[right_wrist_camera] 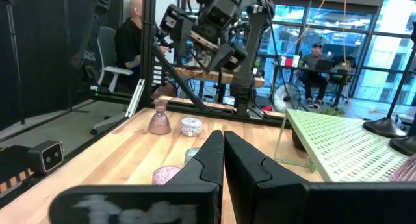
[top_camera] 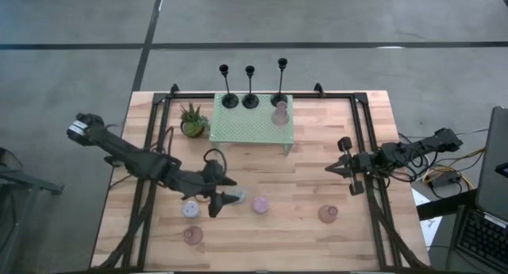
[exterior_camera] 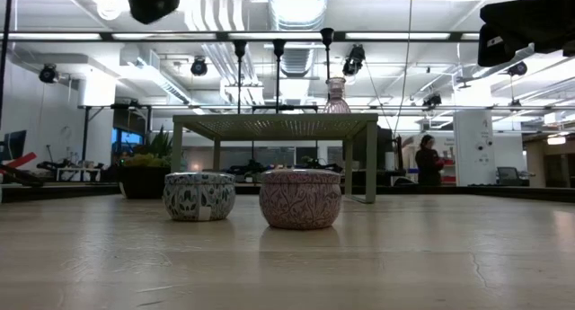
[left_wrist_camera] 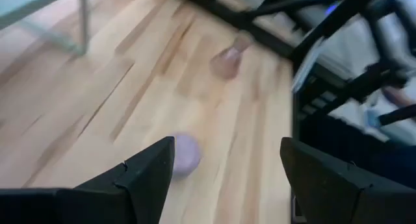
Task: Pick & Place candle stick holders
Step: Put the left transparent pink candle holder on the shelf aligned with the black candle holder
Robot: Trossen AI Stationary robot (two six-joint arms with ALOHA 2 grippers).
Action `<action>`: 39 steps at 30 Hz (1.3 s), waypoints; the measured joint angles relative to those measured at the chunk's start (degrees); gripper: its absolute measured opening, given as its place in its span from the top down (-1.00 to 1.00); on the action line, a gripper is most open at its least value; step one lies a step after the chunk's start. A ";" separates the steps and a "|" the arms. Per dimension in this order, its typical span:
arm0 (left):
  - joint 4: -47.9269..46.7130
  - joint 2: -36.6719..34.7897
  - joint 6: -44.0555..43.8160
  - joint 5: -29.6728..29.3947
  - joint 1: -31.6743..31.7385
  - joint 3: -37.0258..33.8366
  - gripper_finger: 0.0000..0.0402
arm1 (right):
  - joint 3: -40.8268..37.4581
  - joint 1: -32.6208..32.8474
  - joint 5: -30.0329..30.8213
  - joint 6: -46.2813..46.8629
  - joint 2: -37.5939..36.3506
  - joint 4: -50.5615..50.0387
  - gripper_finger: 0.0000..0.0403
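Three black candlesticks (top_camera: 250, 98) stand by their round bases at the far edge of the mint shelf (top_camera: 252, 129). A pink glass holder (top_camera: 279, 115) stands on the shelf. My left gripper (top_camera: 225, 197) is open and empty, raised above the table beside a pale blue patterned holder (top_camera: 236, 197), which also shows in the low view (exterior_camera: 199, 195). Ahead of it in the left wrist view (left_wrist_camera: 227, 165) a lavender-pink holder (left_wrist_camera: 185, 152) stands on the table. My right gripper (top_camera: 332, 169) is shut and empty at the table's right; it also shows in its wrist view (right_wrist_camera: 223, 152).
A second pale patterned holder (top_camera: 190, 208) and a pink goblet-shaped one (top_camera: 192, 235) stand near the front left, and another pink one (top_camera: 328, 214) at the front right. A potted plant (top_camera: 192, 121) stands left of the shelf. Black rails (top_camera: 361, 123) run along the table's sides.
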 joint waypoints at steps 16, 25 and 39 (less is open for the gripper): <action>-28.85 5.47 -22.21 4.48 -17.66 13.77 -0.39 | 0.00 0.00 0.02 -0.09 0.00 0.00 0.96; -35.96 8.58 -34.47 7.28 -24.77 13.67 -0.39 | 0.00 0.00 0.00 -0.05 0.00 0.00 0.96; -38.21 16.36 -42.43 3.47 -31.17 13.56 -0.39 | 0.00 0.01 0.00 0.00 0.00 0.00 0.96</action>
